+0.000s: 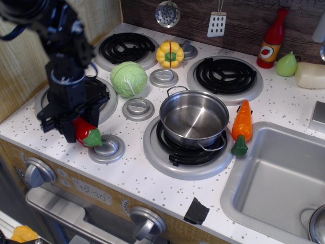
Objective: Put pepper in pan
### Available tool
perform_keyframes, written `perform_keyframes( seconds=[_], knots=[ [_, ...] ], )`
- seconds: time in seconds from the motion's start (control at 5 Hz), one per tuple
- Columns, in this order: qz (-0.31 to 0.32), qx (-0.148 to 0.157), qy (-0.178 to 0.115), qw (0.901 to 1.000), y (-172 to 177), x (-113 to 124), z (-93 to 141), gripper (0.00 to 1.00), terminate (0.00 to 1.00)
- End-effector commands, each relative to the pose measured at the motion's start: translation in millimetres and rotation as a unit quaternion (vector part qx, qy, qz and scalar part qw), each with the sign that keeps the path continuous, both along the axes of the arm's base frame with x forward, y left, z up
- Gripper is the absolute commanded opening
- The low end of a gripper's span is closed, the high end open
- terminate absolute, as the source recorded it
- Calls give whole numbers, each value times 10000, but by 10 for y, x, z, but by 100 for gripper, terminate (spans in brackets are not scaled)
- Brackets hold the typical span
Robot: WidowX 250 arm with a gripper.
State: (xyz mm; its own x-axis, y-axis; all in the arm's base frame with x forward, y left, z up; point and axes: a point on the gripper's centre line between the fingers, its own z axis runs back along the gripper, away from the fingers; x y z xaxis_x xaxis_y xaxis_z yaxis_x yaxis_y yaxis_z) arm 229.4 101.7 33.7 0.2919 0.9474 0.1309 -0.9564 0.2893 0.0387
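Observation.image is showing the black claw (pixel 76 126) gripping the pepper (pixel 85 132) near the bench's (pixel 132 175) front-left corner, its jaws closing around the red body while the green stem end is poking out toward a round silver knob (pixel 106 148) just beside it. The pan (pixel 193 118) is sitting empty on the front burner (pixel 184 147) toward the middle of the bench, well apart from the pepper, with a carrot (pixel 242 125) lying just beside it on the sink (pixel 277 178) side and a cabbage (pixel 128 79) resting behind, nearer the back edge.
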Motion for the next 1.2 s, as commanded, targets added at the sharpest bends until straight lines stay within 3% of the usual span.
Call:
perform_keyframes(
  seconds=[0.0,0.2,0.4,0.6,0.8,1.0],
  knots=[
    [243,527,110,9983,-329,115,605,0,0],
    [214,617,198,9977,-792,286,715,0,0],
    [-153,327,138,9993,-1041,543,714,0,0],
    [-480,327,-215,9981,-1119,744,607,0,0],
    [-842,104,-499,9951,-1084,844,489,100,0],
    [-842,104,-499,9951,-1084,844,489,100,0]
  ],
)
